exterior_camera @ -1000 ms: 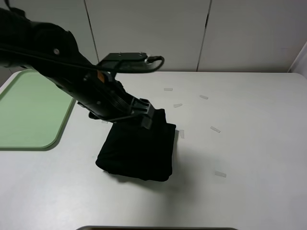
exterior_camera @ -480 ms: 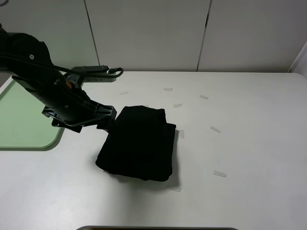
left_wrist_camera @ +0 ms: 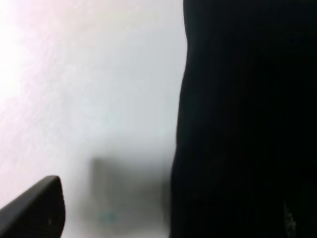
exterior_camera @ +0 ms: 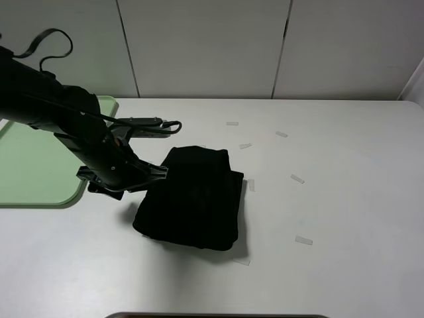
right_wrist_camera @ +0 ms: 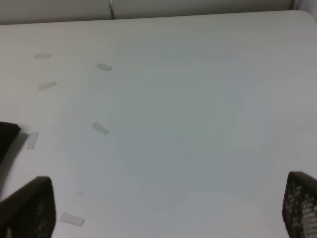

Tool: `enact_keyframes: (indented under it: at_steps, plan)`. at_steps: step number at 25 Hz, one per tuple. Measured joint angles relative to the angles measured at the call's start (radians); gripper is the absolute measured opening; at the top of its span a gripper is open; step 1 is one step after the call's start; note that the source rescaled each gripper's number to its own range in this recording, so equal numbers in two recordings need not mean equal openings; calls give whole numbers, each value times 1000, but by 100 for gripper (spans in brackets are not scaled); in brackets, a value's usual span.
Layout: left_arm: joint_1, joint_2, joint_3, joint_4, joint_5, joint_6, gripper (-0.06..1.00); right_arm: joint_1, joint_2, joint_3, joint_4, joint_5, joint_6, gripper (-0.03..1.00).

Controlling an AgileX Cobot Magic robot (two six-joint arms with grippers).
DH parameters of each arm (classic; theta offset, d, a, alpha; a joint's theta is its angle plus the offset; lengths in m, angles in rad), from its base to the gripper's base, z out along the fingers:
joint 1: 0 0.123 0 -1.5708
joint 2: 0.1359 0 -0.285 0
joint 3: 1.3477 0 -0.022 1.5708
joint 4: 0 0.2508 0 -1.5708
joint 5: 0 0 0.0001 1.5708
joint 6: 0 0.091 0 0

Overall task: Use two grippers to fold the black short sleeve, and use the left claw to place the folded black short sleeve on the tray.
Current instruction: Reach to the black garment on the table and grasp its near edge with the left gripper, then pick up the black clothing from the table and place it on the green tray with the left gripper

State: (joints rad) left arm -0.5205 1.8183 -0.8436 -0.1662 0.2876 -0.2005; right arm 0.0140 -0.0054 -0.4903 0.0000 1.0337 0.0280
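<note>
Lining up the pickup: folding looks done, and the shirt [exterior_camera: 192, 199] lies bundled mid-desk, the tray [exterior_camera: 40, 162] at its nine o'clock. The left end effector [exterior_camera: 151, 173], spread and empty, reaches low to the bundle's left edge; next it must clamp that edge. The right end effector [right_wrist_camera: 163, 208] gapes empty.

Left arm [exterior_camera: 73, 132]: glossy black, thick rounded segments, 1 small orange mark near the wrist, looping black cable [exterior_camera: 46, 41] above. Right gripper [right_wrist_camera: 163, 208]: 2 dark fingertips, mesh-textured pads [right_wrist_camera: 299, 206].
</note>
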Motion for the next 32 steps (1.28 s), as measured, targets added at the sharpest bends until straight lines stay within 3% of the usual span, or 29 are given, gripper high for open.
enact_keyframes:
  at_steps: [5, 11, 21, 26, 32]
  plan:
    - [-50, 36, 0, -3, -105, -6, 85, 0, 0, 0, 0, 0, 0, 100]
    - [-82, 51, 0, -26, -147, -10, 82, 0, 0, 0, 0, 0, 0, 100]
    - [-98, 54, 0, -40, -196, -11, 38, 0, 0, 0, 0, 0, 0, 100]
    - [-98, 55, 0, -43, -201, -10, 8, 0, 0, 0, 0, 0, 0, 100]
    - [-95, 54, 0, -43, -200, 6, 8, 0, 0, 0, 0, 0, 0, 100]
